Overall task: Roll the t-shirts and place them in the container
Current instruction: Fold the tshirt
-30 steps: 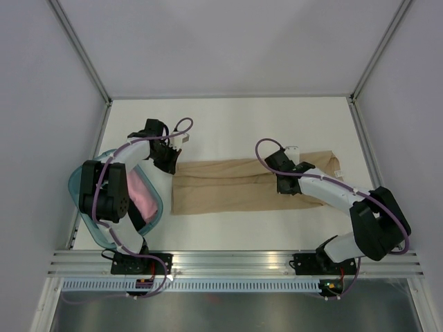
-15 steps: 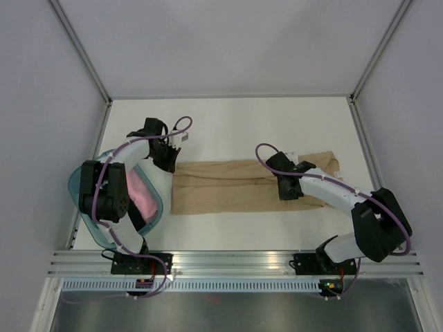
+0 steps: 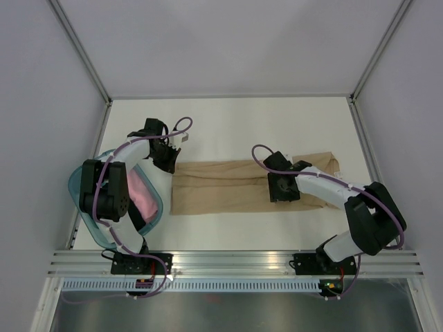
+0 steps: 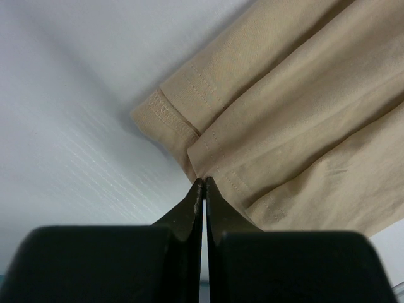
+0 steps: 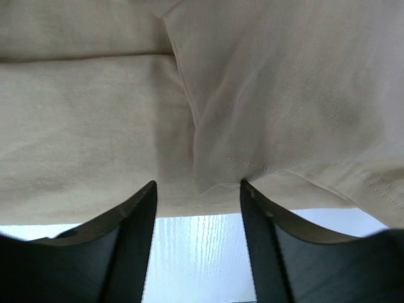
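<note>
From above, the tan shirt [image 3: 221, 187] lies flat on the table [image 3: 228, 124], folded into a long band that runs left to right across the middle, with its sleeves at the right end. The left gripper [image 3: 168, 158] sits at the band's far left corner. The right gripper [image 3: 282, 188] hangs over the band right of its middle, near its front edge. A teal basket [image 3: 75, 181] stands at the table's left edge, just beside the left arm, with a pink shirt [image 3: 142, 197] inside it. In the left wrist view the two fingers [image 4: 189, 214] are pressed together with only a hairline between them, and their tips meet the stitched hem where the folded layers come to a point. Whether any cloth is caught between them cannot be told. In the right wrist view the fingers [image 5: 136, 233] stand well apart and hold nothing. They straddle the shirt's near edge, with creased tan cloth ahead of them and bare white table showing between them.
</note>
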